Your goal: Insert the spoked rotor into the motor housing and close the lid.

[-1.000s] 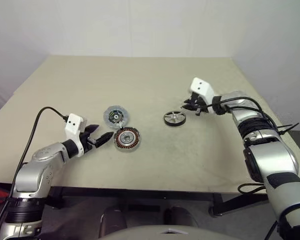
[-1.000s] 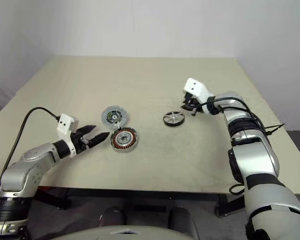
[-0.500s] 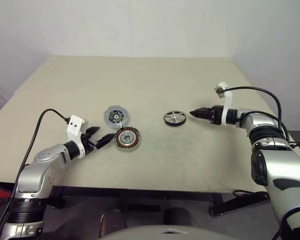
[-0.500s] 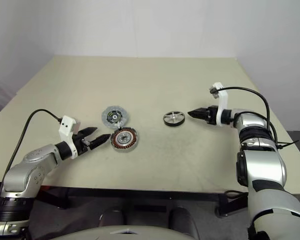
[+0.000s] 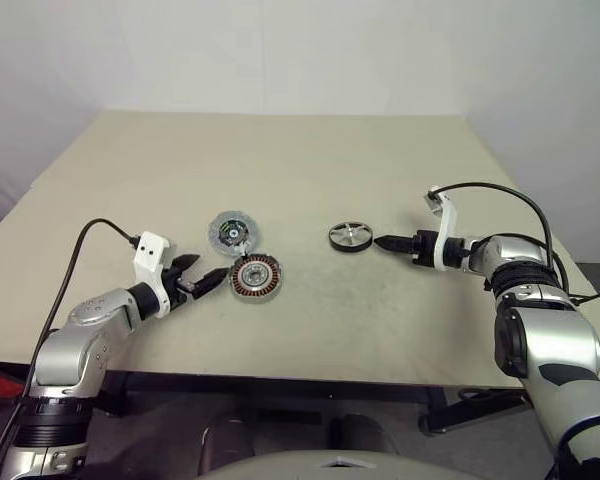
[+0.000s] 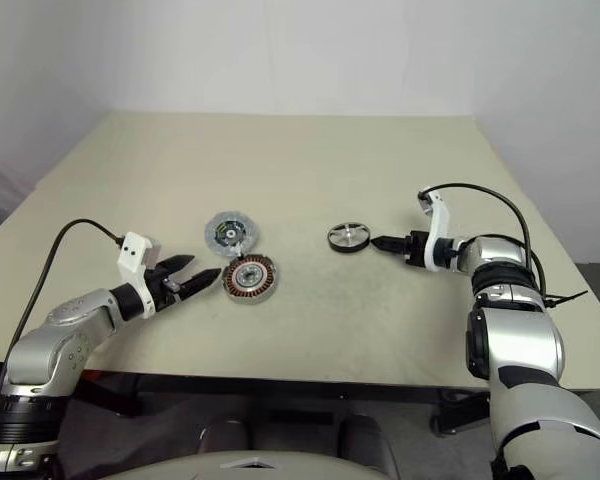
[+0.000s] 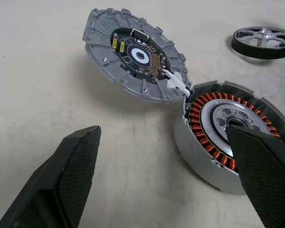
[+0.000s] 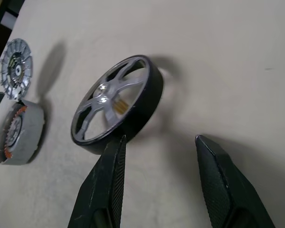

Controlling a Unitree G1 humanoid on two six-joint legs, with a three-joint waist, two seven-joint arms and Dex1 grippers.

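Observation:
The spoked rotor (image 5: 350,236) lies flat on the table, dark rim around silver spokes. My right gripper (image 5: 383,241) is low over the table just right of it, pointing at it. In the right wrist view this gripper (image 8: 160,142) is open and holds nothing, with the spoked rotor (image 8: 114,102) just beyond its fingertips. The motor housing (image 5: 255,278) shows copper windings around a silver centre. The lid (image 5: 230,229) stands tilted right behind it, joined by a white connector. My left gripper (image 5: 208,270) is open just left of the motor housing (image 7: 223,133).
The beige table (image 5: 300,160) ends at a front edge close behind both arms. Black cables run from each wrist. The right edge of the table lies just beyond my right forearm.
My right gripper has rolled over and sunk to the table, its fingers now pointing at the rotor from the right. The left arm, rotor, housing and lid have not moved.

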